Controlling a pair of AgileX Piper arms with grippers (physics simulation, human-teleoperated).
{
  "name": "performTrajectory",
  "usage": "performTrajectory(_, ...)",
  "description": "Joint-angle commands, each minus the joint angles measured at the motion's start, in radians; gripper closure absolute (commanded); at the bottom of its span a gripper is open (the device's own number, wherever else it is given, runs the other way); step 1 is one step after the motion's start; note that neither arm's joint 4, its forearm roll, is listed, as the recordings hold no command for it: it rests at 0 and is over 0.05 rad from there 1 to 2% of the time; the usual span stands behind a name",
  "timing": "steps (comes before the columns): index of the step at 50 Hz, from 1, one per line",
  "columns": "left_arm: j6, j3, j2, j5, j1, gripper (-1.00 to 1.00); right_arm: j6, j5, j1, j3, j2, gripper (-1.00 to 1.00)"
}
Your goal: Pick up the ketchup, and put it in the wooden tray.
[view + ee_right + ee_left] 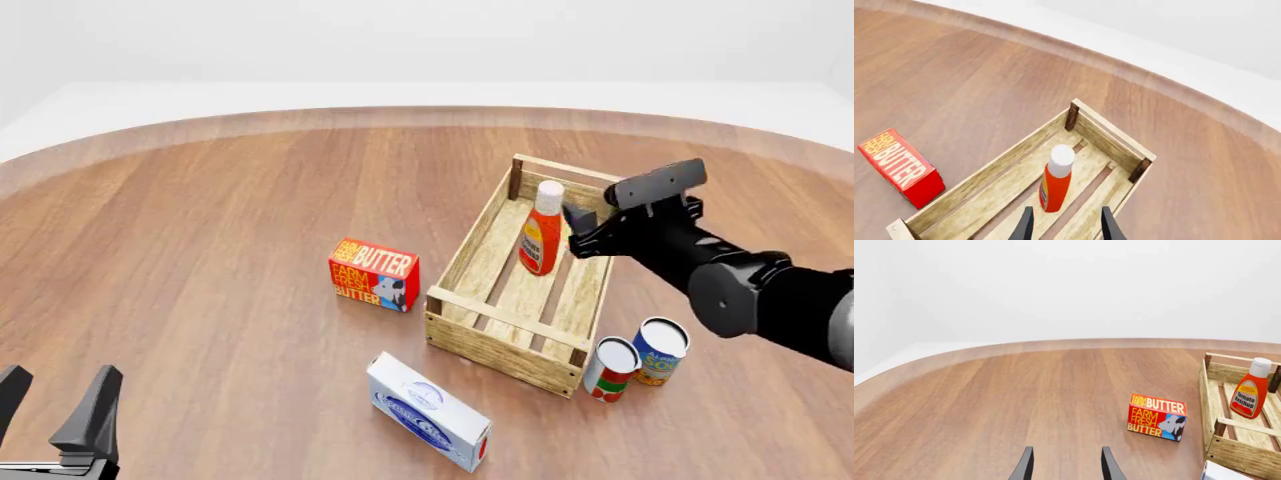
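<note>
The ketchup (541, 235), a red-orange bottle with a white cap, stands upright inside the wooden tray (478, 240), near its far end. It also shows in the right wrist view (1055, 185) and the left wrist view (1247, 392). My right gripper (583, 228) is open and empty, close to the bottle's right side and over the tray (1107, 132); its fingers (1026, 227) stand apart short of the bottle. My left gripper (56, 390) is open and empty at the near left, far from the tray (1241, 455).
A red butter box (374, 275) stands left of the tray, also in the wrist views (1157, 416) (901, 167). A white-and-blue box (427, 410) lies near the tray's front corner. Two cans (614, 368) (659, 350) stand at the tray's near right.
</note>
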Motion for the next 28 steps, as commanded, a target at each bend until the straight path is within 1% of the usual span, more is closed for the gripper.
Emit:
performTrajectory(1, 0.000, 0.000, 0.000, 0.000, 0.000, -1.00, -0.005, -0.034, -0.020, 0.179, -0.190, -1.00)
performTrajectory(5, 0.000, 0.000, 0.000, 0.000, 0.000, -1.00, -0.003, -0.044, -0.015, 0.220, -0.224, -1.00)
performTrajectory(12, 0.000, 0.000, 0.000, 0.000, 0.000, -1.00, 0.004, -0.076, -0.023, 0.273, -0.240, -1.00)
performTrajectory(16, 0.000, 0.000, 0.000, 0.000, 0.000, -1.00, 0.008, -0.099, -0.046, 0.335, -0.281, -1.00)
performTrajectory(23, 0.000, 0.000, 0.000, 0.000, 0.000, -1.00, 0.034, -0.112, -0.089, 0.435, -0.386, -1.00)
performTrajectory(25, 0.000, 0.000, 0.000, 0.000, 0.000, -1.00, 0.031, -0.112, -0.095, 0.447, -0.395, -1.00)
performTrajectory(26, 0.000, 0.000, 0.000, 0.000, 0.000, -1.00, 0.040, -0.113, -0.111, 0.475, -0.418, -1.00)
performTrajectory(28, 0.000, 0.000, 0.000, 0.000, 0.000, -1.00, 0.046, -0.114, -0.120, 0.494, -0.427, -1.00)
